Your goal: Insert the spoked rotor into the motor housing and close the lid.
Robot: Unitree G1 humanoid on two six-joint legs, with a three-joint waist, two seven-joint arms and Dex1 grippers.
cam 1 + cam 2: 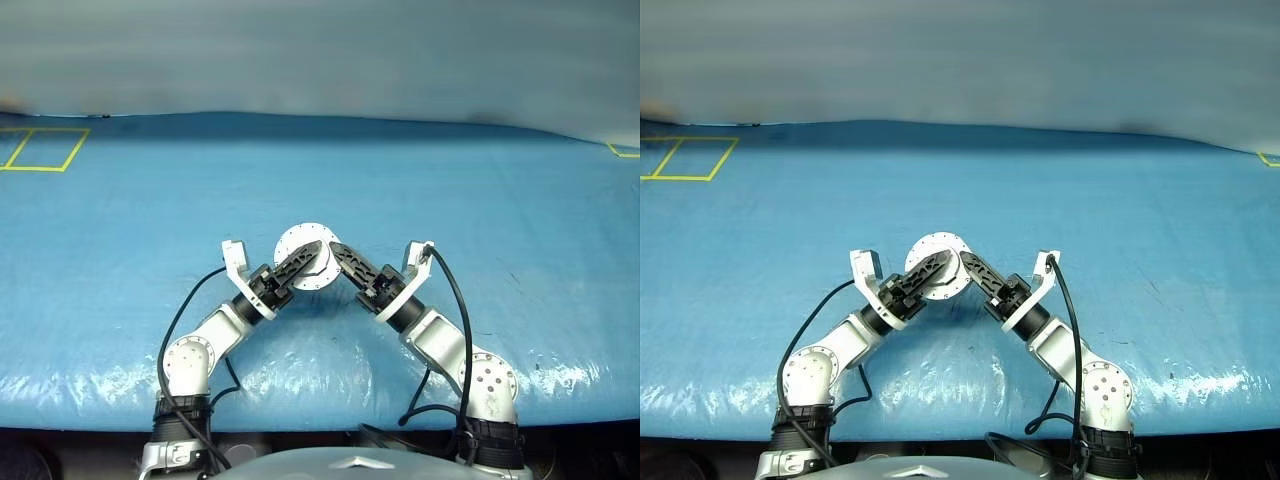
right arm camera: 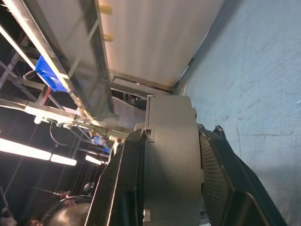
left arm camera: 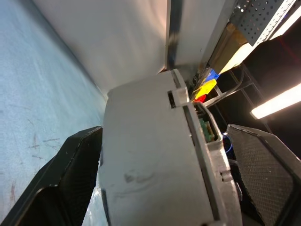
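1. motor housing [image 1: 306, 255] is held up above the blue table cover [image 1: 120, 260], between the two grippers, its round silver face turned toward the head camera. inside not visible, so cannot tell whether the spoked rotor is in it.
2. the round silver face has small holes around the edge and a hub in the middle (may be the lid already on, cannot tell).
3. right gripper [image 1: 340, 262] clamps the housing from the right side. in the right wrist view the dark round body [image 2: 171, 160] sits tight between both black fingers [image 2: 221, 179], touching on both sides.
4. left gripper [image 1: 298, 266] is at the housing from the left side. in the left wrist view its fingers [image 3: 77, 179] bracket the grey cylinder wall [image 3: 141, 165], one finger against it, the other standing off with a gap, so fairly wide and not pinching.
5. the two grippers meet at the housing in an inverted v, arms angled in from either side.
6. around: yellow tape rectangle [image 1: 45, 148] at the far left of the cover, a yellow tape corner [image 1: 622, 152] at the far right, both well apart from the housing.
7. black cables [image 1: 452, 300] loop along both forearms.
8. materials: cover is glossy wrinkled blue plastic, housing wall smooth grey metal with a notch at the rim, finger pads black with a fine grid texture.
9. pale wall [image 1: 320, 55] behind the table.
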